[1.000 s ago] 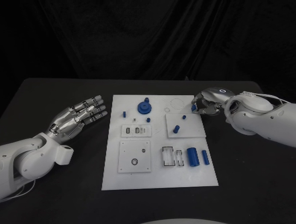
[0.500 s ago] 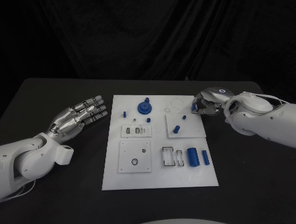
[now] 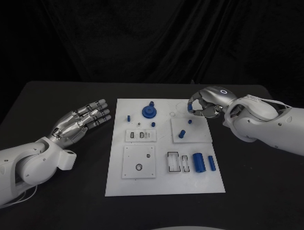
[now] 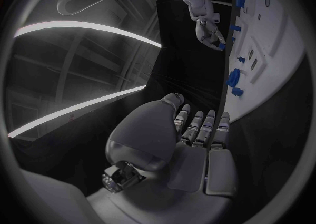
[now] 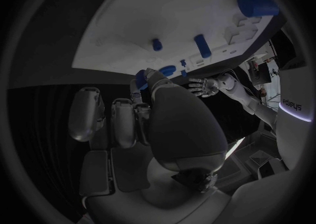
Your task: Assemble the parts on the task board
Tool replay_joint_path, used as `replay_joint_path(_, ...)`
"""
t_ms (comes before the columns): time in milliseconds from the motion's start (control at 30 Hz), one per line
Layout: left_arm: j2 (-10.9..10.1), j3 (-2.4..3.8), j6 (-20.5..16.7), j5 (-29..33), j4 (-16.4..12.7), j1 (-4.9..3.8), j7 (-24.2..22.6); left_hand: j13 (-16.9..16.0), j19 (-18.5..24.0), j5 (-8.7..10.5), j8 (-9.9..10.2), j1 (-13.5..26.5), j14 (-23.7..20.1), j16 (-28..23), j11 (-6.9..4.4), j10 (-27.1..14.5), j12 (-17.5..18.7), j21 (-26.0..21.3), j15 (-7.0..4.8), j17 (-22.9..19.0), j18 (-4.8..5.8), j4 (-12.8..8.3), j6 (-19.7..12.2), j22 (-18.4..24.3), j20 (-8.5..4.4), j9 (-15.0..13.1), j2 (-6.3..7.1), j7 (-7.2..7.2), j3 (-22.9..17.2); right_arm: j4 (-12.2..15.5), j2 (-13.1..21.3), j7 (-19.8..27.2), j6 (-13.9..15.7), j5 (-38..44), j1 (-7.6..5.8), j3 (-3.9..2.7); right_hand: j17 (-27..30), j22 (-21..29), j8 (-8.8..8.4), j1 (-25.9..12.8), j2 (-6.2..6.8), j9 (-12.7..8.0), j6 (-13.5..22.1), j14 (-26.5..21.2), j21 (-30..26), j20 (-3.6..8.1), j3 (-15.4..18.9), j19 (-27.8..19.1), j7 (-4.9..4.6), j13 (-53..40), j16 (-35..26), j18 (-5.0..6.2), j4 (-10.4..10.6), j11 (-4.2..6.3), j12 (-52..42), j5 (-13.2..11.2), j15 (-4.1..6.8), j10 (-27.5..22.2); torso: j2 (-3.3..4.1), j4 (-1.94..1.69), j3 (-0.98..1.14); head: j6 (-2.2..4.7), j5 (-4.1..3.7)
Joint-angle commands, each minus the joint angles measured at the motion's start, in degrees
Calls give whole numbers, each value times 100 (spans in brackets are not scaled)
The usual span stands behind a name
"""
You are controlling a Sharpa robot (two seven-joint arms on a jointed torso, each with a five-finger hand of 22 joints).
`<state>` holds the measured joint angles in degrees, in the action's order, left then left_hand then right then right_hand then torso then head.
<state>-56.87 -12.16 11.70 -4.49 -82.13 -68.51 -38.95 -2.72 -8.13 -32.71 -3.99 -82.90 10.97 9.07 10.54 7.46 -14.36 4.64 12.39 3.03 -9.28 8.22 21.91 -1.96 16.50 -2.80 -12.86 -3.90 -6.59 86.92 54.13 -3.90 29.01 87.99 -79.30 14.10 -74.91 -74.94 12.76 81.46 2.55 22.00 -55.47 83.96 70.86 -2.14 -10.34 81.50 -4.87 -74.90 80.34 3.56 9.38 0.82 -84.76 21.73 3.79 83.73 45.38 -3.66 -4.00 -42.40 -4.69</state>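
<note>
Right hand (image 3: 206,106) has shifted inward over the task board's (image 3: 163,184) far corner — fingers curled, a small blue part (image 5: 142,73) apparently at its fingertips. Left hand (image 3: 81,121) open, empty.

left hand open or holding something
Open. In the head view the left hand lies beside the task board with its fingers stretched out and apart, nothing between them; the left wrist view shows the same.
</note>
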Motion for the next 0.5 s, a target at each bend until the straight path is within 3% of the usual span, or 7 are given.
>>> replay_joint_path(33,32,5,36,7,3,10,-983,6,7,21,19,40,-8,25,-2,-35,-25,-28,15,-9,105,-12,-16,10,21,-1,-1,-6,-38,293,-77,62,297,14,-62,-9,-824,-802,95,16,-21,445,-111,327,34,-11,-11,47,80,-1122,37,47,-17,-2,-37,34,35,172,-1,5,-1,6,-8)
replay_joint_path(233,63,5,41,7,8,11,-971,5,5,23,19,61,-14,26,-2,-40,-40,-28,14,-11,107,-20,-9,9,20,-3,8,-7,-77,635,-465,-7,111,14,-52,-8,-934,-871,92,1,-6,528,-90,380,190,-12,-24,124,73,-1214,186,15,-25,-9,-154,76,32,283,-11,-4,-7,2,-25)
replay_joint_path(500,77,5,28,7,-4,12,-955,4,5,23,19,64,-12,29,-2,-39,-46,-28,13,-11,107,-21,-4,9,20,-4,10,-7,-81,605,-981,-301,-68,296,166,-8,-985,-908,75,-50,43,612,-68,409,253,-21,-20,162,59,-1244,257,2,-26,-50,-193,108,10,319,-21,-10,-15,-31,15)
